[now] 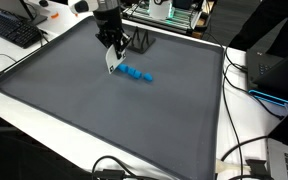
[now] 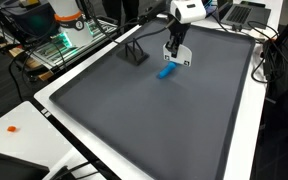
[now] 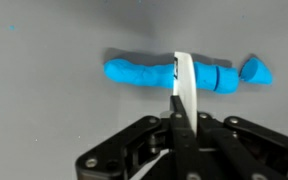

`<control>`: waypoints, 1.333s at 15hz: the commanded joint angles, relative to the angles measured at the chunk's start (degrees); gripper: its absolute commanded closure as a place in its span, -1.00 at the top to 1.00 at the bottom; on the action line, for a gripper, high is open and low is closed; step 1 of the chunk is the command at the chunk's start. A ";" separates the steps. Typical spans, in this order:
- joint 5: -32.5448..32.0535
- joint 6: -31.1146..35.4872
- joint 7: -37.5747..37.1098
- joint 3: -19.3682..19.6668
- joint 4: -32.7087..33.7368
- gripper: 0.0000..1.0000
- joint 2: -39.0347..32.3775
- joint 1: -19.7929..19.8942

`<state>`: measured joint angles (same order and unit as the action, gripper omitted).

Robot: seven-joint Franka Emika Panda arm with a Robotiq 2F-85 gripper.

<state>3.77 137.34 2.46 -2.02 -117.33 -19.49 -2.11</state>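
Gripper (image 3: 181,118) is seen clenched on a thin white blade (image 3: 184,82), which is held edge-down between the jaws. In the wrist view the blade is laid across a blue roll (image 3: 144,74), right of its middle. The blade is probably touching the roll, but contact can't be confirmed from this angle. A small blue end piece (image 3: 256,71) is seen at the roll's 3 o'clock end, just beside it; it is fully apart.

In an exterior view the roll (image 1: 136,74) is found on the grey mat (image 1: 84,130), toward its 12 o'clock edge, at 4 o'clock from the gripper (image 1: 111,62). A black stand (image 1: 144,42) is placed at the gripper's 1 o'clock, near it. A keyboard (image 1: 12,28) is seen off the mat at 10 o'clock.
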 commanded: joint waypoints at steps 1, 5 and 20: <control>-1.06 -0.65 -0.68 0.74 -1.24 -0.98 0.59 0.65; -1.27 -0.18 -0.65 1.26 -1.73 -0.98 -0.07 0.98; -0.24 2.21 0.03 0.59 -4.30 -0.98 -3.35 1.13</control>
<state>3.52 137.85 2.46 -0.92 -120.07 -21.36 -1.29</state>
